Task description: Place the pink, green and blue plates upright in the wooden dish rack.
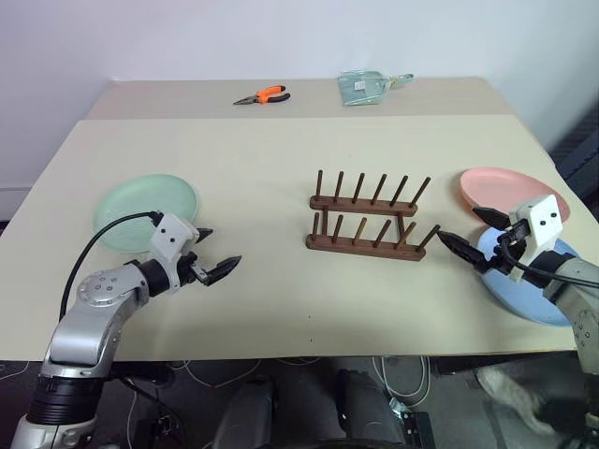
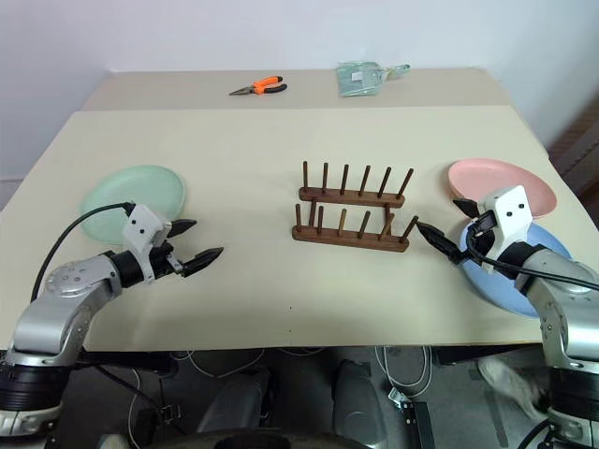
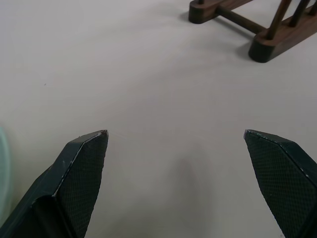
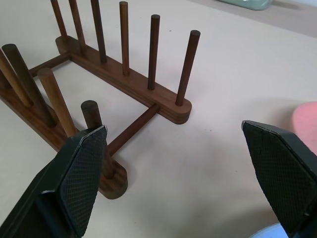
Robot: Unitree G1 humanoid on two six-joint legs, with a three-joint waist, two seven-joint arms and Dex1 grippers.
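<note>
The wooden dish rack (image 1: 368, 224) stands empty at the middle of the table, its pegs upright. A green plate (image 1: 140, 208) lies flat at the left. At the right, the pink plate (image 1: 510, 190) lies flat with the blue plate (image 1: 524, 292) in front of it. My left gripper (image 1: 222, 248) hovers open just right of the green plate, pointing toward the rack (image 3: 267, 39), with nothing between its fingers. My right gripper (image 1: 459, 224) is open above the blue plate's inner edge, pointing at the rack's right end (image 4: 129, 84).
Orange-handled pliers (image 1: 263, 95) and a translucent green dustpan (image 1: 365, 86) lie at the back of the table. Bare tabletop (image 1: 262, 187) stretches between the green plate and the rack. The table's front edge is close behind both grippers.
</note>
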